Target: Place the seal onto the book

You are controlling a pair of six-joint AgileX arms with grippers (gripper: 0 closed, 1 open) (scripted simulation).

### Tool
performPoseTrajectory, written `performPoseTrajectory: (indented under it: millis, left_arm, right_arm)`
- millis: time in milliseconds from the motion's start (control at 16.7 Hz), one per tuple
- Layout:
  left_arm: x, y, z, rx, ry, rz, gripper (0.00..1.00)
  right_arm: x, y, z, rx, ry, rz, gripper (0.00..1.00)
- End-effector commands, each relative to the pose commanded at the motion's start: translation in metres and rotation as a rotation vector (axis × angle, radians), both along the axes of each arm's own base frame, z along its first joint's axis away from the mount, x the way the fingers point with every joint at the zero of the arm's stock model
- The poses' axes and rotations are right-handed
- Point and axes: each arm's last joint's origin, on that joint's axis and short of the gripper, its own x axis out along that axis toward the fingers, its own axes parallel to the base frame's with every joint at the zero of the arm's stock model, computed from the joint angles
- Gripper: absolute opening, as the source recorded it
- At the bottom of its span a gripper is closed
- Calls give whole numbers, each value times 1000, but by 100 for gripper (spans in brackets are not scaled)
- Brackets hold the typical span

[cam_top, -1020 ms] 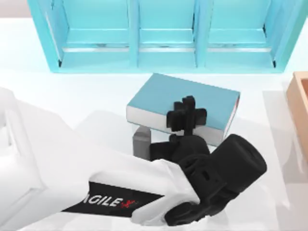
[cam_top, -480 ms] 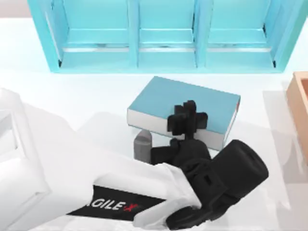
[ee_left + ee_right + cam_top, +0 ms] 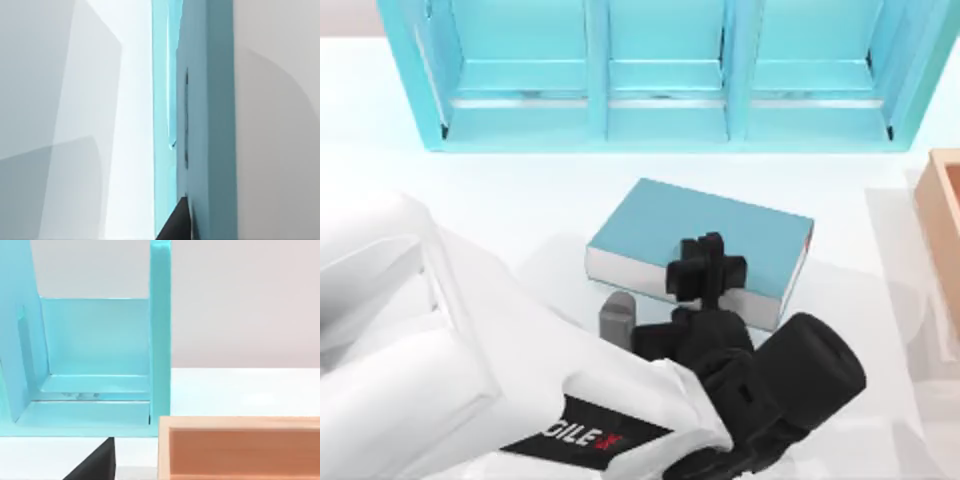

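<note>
left arm: big white AgileX arm comes in from the near-left corner of the top view, black wrist low centre, holding the book.
left gripper [image 3: 705,268]: sits over the book's near edge, about mid-length. Fingers are pinching the book.
seal: can't make it out, prob under the gripper, tbh a guess.
book [image 3: 695,228]: teal cover, held in the left gripper, centre, white page edges facing near, spine to the right.
step: looks like moving the book in the grip.
next: imo keep hold of the book.
shelf [image 3: 660,70]: light-blue compartments along the far edge.
wooden box [image 3: 942,220]: far right, well apart.
right arm: parked at right, wrist view faces shelf and box.
</note>
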Motion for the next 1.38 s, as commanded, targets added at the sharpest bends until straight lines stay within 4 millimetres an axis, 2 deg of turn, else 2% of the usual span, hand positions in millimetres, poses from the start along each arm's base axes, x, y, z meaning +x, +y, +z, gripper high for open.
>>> performPoseTrajectory:
  millis: [60, 840, 1380]
  left_arm:
    - [0, 0, 0, 0, 0, 0, 0]
    - [0, 0, 0, 0, 0, 0, 98]
    - [0, 0, -1, 3, 2, -1, 100]
  right_arm:
    - [0, 0, 0, 0, 0, 0, 100]
    - [0, 0, 0, 0, 0, 0, 100]
    - [0, 0, 0, 0, 0, 0, 100]
